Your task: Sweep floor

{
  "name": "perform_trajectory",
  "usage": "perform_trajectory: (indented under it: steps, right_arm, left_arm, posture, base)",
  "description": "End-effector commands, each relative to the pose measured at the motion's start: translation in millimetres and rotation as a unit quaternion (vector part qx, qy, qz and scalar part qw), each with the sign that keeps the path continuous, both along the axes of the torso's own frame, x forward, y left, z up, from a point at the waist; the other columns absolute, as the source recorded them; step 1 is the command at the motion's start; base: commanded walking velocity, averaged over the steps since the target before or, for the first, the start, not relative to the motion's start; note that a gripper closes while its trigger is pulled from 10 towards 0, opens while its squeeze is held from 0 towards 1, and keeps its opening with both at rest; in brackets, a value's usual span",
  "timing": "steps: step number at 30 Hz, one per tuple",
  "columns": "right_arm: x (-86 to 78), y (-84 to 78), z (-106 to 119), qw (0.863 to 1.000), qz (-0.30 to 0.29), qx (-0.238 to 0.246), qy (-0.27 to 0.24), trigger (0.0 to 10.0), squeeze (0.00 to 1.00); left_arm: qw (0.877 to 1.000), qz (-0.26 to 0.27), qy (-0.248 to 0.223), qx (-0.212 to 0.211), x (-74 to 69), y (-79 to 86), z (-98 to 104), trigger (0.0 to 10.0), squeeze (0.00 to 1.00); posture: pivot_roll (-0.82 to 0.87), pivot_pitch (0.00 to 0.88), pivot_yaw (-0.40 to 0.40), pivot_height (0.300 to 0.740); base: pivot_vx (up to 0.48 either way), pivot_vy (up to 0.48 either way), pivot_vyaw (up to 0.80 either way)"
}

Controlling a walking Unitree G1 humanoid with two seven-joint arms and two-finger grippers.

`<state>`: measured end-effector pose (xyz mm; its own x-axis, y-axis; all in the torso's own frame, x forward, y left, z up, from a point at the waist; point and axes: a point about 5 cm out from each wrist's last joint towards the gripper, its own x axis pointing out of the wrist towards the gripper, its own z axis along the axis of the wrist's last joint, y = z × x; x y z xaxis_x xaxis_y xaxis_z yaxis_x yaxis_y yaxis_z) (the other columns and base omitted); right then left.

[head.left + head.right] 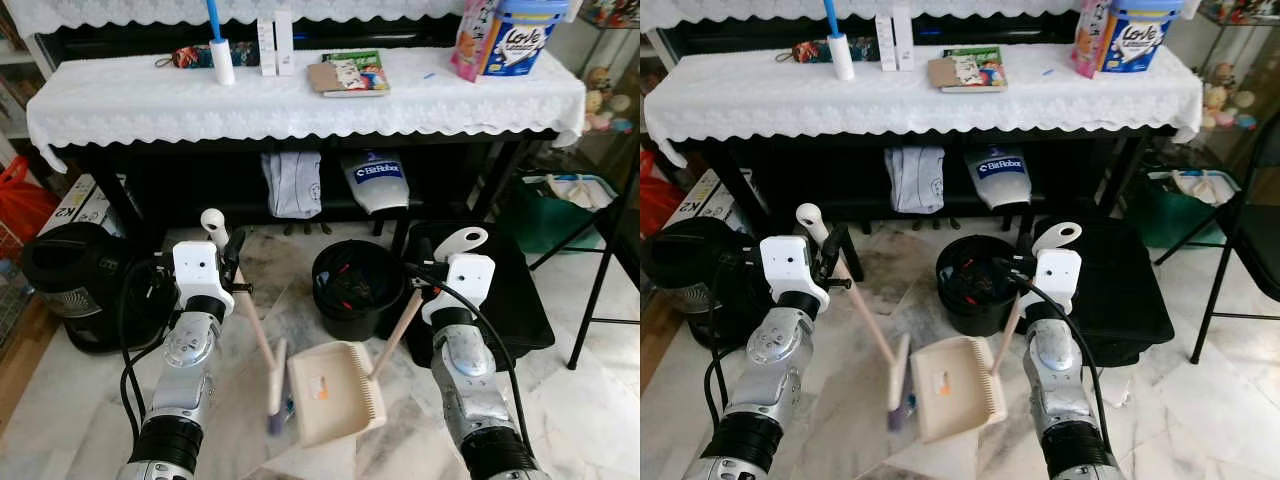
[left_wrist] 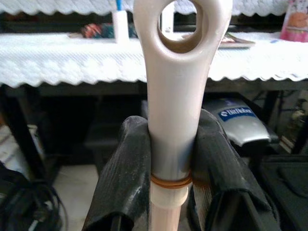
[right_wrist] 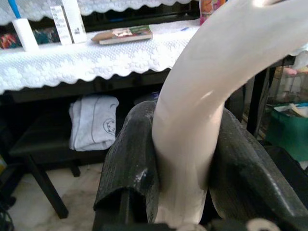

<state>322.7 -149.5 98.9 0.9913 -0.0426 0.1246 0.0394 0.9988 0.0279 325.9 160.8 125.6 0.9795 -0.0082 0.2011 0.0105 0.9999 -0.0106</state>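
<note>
My left gripper (image 1: 233,268) is shut on the cream handle of a small broom (image 1: 262,338). The broom's brush head (image 1: 276,385) reaches down to the marble floor, next to a small object (image 1: 274,422). My right gripper (image 1: 421,281) is shut on the long handle of a cream dustpan (image 1: 335,393). The pan lies tilted on the floor between my arms, just right of the brush. In the left wrist view, black fingers (image 2: 125,173) clamp the handle below its ring end. The right wrist view has fingers (image 3: 130,154) pressed on both sides of the curved handle.
A black bin (image 1: 357,285) stands just beyond the dustpan. Behind it is a table with a white lace cloth (image 1: 300,105), with bags stored beneath. A black case (image 1: 510,295) and a folding chair (image 1: 605,270) stand right; a black appliance (image 1: 75,275) sits left.
</note>
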Motion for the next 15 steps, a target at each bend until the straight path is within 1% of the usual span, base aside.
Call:
perform_trajectory:
  steps: [1, 7, 9, 11, 14, 15]
  right_arm:
    - [1.2, -1.9, 9, 1.0, -0.006, 0.0, -0.021, 10.0, 0.0]
    - [-1.1, -11.0, 4, 0.999, -0.044, -0.013, -0.006, 10.0, 0.0]
    - [-1.8, -17.1, 2, 0.998, -0.066, -0.017, -0.002, 10.0, 0.0]
    - [-2.7, -19.4, 1, 0.997, -0.076, -0.021, 0.001, 10.0, 0.0]
    - [-4.5, -24.9, -2, 0.994, -0.103, -0.02, 0.005, 10.0, 0.0]
    - [-4.5, -24.9, -2, 0.994, -0.103, -0.02, 0.005, 10.0, 0.0]
  left_arm:
    - [0.999, 0.013, -0.031, 0.012, 0.7, 4.9, 9, 10.0, 0.0]
    - [0.999, 0.021, -0.039, 0.018, 1.5, 6.4, 12, 10.0, 0.0]
    - [0.998, 0.026, -0.043, 0.026, 1.8, 7.2, 13, 10.0, 0.0]
    - [0.998, 0.025, -0.046, 0.035, 1.3, 7.1, 14, 10.0, 0.0]
    - [0.998, 0.026, -0.046, 0.035, 0.7, 7.0, 13, 10.0, 0.0]
    - [0.998, 0.026, -0.046, 0.035, 0.7, 7.0, 13, 10.0, 0.0]
  posture:
    - [-0.03, 0.074, 0.034, 0.74]
    - [-0.03, 0.081, 0.035, 0.74]
    - [-0.03, 0.081, 0.035, 0.74]
    - [-0.03, 0.084, 0.035, 0.74]
    - [-0.02, 0.085, 0.035, 0.74]
    - [-0.02, 0.085, 0.035, 0.74]
  base:
    - [0.0, 0.0, 0.0]
    - [0.0, 0.0, 0.0]
    - [0.0, 0.0, 0.0]
    - [0.0, 0.0, 0.0]
    - [0.0, 0.0, 0.0]
    - [0.0, 0.0, 0.0]
